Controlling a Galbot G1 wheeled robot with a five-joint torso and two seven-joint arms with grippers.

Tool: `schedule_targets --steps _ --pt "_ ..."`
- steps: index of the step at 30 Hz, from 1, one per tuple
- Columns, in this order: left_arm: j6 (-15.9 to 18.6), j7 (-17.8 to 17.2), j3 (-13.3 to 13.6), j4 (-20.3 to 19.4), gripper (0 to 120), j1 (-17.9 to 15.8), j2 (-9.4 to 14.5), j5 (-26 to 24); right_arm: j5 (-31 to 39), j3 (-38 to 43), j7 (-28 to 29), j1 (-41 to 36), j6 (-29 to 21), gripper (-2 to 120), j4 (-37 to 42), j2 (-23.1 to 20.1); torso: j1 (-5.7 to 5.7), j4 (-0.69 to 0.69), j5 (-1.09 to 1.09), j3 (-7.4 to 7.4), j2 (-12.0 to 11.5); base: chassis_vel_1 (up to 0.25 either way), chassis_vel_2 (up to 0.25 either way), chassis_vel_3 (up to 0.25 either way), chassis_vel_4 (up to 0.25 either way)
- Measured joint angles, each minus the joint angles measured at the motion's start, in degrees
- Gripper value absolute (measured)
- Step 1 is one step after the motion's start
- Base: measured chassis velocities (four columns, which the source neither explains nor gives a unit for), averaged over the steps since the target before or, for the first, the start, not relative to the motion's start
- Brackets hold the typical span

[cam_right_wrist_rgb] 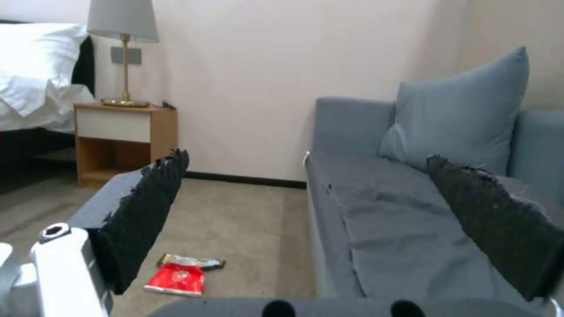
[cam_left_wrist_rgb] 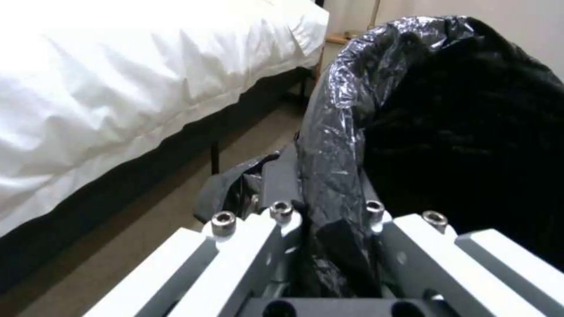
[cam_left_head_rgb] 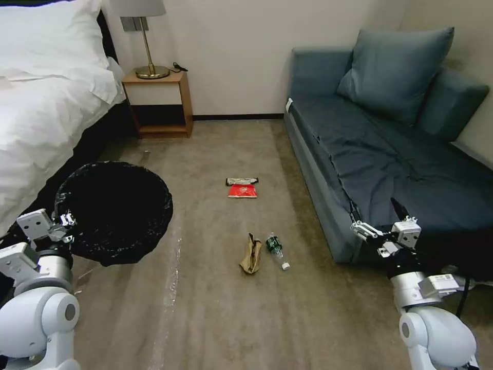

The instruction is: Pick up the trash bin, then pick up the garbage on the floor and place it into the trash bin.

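Two grippers: left gripper clamps trash bin rim, mouth up; right gripper jaws apart.

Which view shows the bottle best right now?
The head view: the bottle lies whole on the carpet beside the brown paper bag, white cap toward the robot. The wrist views show the trash bin and the red packet instead.

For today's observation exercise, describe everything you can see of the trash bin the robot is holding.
The trash bin is round, lined with a crinkly, glossy black bag folded over its rim; its interior looks dark. It is held off the carpet beside the bed, its mouth tipped toward the head camera. The left gripper is clamped on its rim, one finger inside and one outside, pinching the bag.
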Motion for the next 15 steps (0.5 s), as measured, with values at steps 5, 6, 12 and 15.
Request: schedule_targets --steps 5,6,12,15 --pt "0.01 -0.01 0.01 0.11 4 0.02 -0.07 0.02 -0.03 0.0 -0.34 -0.21 -0.04 100 0.0 -0.2 0.0 0.0 0.0 0.0 0.0 -0.059 0.087 0.066 -0.079" --pt "0.01 -0.01 0.02 0.11 4 0.03 -0.08 0.03 -0.04 -0.01 -0.35 -0.23 -0.06 100 0.0 -0.22 0.0 0.0 0.0 0.0 0.0 -0.073 0.071 0.092 -0.082" --pt "0.01 0.12 -0.18 0.08 4 0.09 0.05 0.3 -0.23 -0.15 -0.44 -0.34 -0.11 100 0.1 -0.26 0.0 0.0 0.0 0.0 0.0 -0.08 0.06 0.067 -0.075" --pt "0.01 0.19 -0.19 -0.06 4 0.25 0.24 0.39 -0.61 -0.19 -0.53 -0.44 -0.14 100 0.11 -0.29 0.0 0.0 -0.01 0.0 0.0 -0.092 0.071 0.073 -0.078"
